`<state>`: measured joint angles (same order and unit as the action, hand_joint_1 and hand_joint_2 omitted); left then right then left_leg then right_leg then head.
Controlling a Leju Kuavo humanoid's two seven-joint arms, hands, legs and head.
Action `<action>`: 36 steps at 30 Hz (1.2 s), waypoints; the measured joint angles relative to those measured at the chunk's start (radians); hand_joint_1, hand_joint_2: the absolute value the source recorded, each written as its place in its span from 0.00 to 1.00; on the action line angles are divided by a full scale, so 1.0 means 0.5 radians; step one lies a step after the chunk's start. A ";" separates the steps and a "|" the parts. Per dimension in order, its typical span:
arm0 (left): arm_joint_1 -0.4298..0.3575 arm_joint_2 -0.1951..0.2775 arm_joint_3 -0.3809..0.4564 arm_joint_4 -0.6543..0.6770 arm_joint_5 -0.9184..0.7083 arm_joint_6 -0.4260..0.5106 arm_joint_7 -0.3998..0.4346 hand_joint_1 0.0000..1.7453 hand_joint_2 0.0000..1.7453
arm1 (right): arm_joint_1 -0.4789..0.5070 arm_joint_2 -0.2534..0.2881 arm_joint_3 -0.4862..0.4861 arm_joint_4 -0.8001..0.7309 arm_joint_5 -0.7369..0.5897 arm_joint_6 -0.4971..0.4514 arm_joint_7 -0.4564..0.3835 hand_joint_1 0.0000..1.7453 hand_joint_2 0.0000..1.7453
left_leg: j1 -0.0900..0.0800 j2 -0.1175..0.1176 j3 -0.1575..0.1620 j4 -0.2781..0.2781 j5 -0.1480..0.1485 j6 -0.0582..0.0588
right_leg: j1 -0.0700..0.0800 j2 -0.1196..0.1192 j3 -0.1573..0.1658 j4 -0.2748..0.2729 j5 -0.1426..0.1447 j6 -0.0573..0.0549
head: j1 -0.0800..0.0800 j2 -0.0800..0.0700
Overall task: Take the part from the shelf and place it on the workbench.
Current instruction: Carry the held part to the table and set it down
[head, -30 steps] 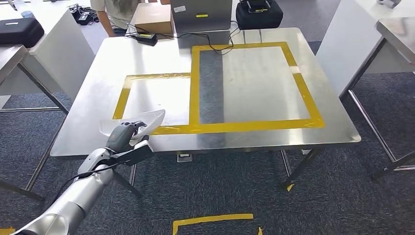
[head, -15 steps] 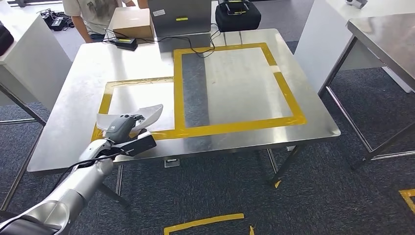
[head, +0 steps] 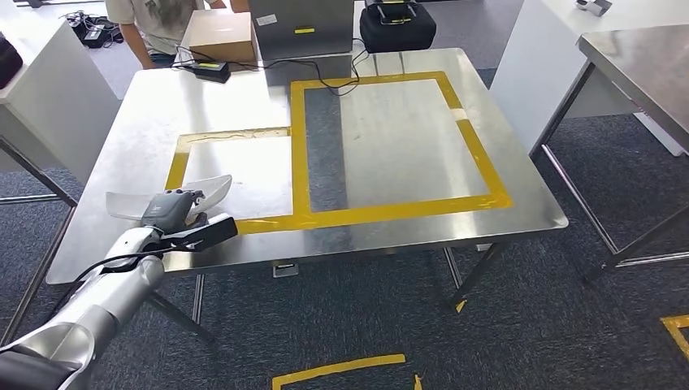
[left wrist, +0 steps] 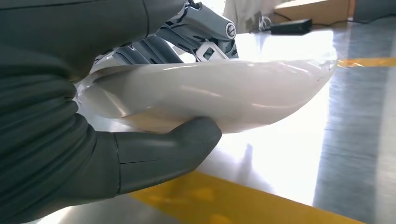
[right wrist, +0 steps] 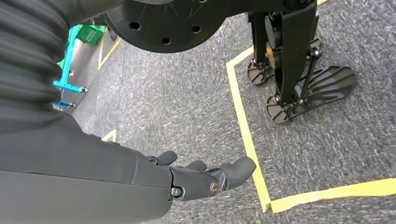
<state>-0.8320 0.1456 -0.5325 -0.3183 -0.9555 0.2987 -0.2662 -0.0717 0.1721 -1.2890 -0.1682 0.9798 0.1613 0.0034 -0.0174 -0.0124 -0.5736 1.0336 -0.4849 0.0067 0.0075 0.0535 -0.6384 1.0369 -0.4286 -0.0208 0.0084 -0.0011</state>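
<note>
Transport looks nearly done, we judge: our left hand [head: 171,213] carries the translucent white part [head: 166,195] over the near left corner of the steel table [head: 406,138], close by the smaller yellow-taped rectangle [head: 180,158], likely the drop zone. The thumb [left wrist: 163,149] presses under the curved shell while the fingers clamp its top, keeping it level above the surface. Our right hand [right wrist: 196,179] hangs toward the carpet, fingers loosely apart, holding nothing.

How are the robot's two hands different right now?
The left hand holds a white curved part; the right hand holds nothing. The left hand is up over the metal workbench; the right hand hangs over the grey carpet. Both hands are dark grey.
</note>
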 joint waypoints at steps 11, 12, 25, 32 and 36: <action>-0.033 0.076 -0.174 0.076 -0.275 0.159 0.106 0.00 1.00 | -0.004 -0.020 0.000 0.000 0.047 0.001 -0.005 0.00 0.00 | 0.002 -0.004 -0.002 -0.001 0.002 -0.001 | 0.001 -0.003 -0.001 0.000 -0.001 0.000 | 0.000 0.000; -0.035 0.076 -0.181 0.079 -0.287 0.171 0.108 0.00 1.00 | -0.005 -0.021 0.000 0.000 0.047 0.000 -0.003 0.00 0.00 | 0.002 -0.005 -0.002 -0.001 0.001 -0.001 | 0.001 -0.003 -0.001 0.000 -0.001 0.000 | 0.000 0.000; -0.037 0.009 -0.220 0.080 -0.278 0.604 0.019 0.00 0.00 | -0.008 -0.024 0.000 0.000 0.036 -0.017 0.027 0.00 0.00 | 0.001 -0.006 -0.005 -0.001 0.000 0.001 | 0.001 -0.004 -0.002 -0.002 -0.002 0.002 | 0.000 0.000; -0.035 -0.113 -0.099 0.030 0.039 0.691 -0.300 0.00 0.00 | -0.010 -0.024 0.000 0.000 0.031 -0.039 0.026 0.00 0.00 | 0.001 -0.008 -0.006 -0.001 0.000 0.001 | 0.001 -0.006 -0.002 -0.003 -0.002 0.002 | 0.000 0.000; -0.034 -0.162 -0.036 -0.048 0.193 0.529 -0.449 0.00 0.00 | -0.008 -0.024 -0.001 0.000 0.031 -0.047 0.029 0.00 0.00 | 0.001 -0.008 -0.006 -0.001 0.000 0.001 | 0.000 -0.006 -0.002 -0.004 -0.002 0.003 | 0.000 0.000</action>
<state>-0.8491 0.0646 -0.5504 -0.3423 -0.8592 0.5634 -0.4907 -0.0759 0.1602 -1.2895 -0.1682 0.9953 0.1380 0.0177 -0.0170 -0.0166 -0.5765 1.0331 -0.4848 0.0075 0.0077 0.0504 -0.6396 1.0350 -0.4297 -0.0195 0.0083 -0.0011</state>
